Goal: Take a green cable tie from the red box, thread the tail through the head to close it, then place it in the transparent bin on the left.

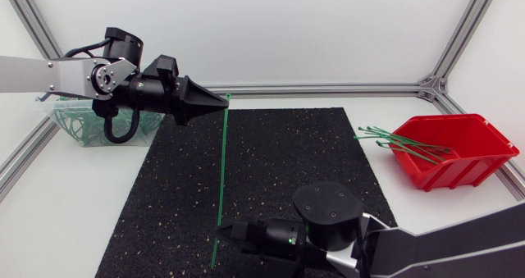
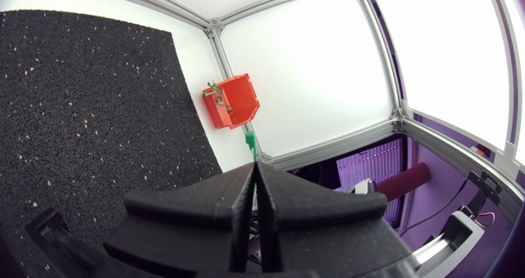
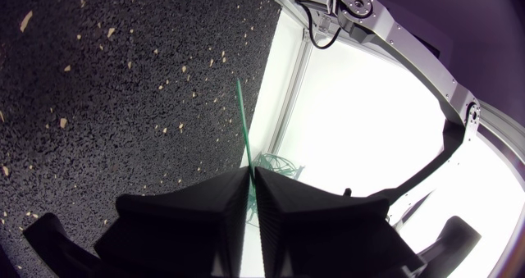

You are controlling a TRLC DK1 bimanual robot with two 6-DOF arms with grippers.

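Black mat (image 1: 279,171) under green cable tie (image 1: 223,163)

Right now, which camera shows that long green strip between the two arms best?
The head view: the green cable tie runs full length over the black mat, from the left fingers to the right fingers. The left wrist view shows only its short tip; the right wrist view, a longer stretch.

The left gripper (image 2: 256,171) has its two black fingers pressed together on a green cable tie (image 2: 251,143) — only a short end pokes past the tips. Ahead lies the speckled black mat (image 2: 90,106). Just beyond its corner stands the red box (image 2: 240,97).
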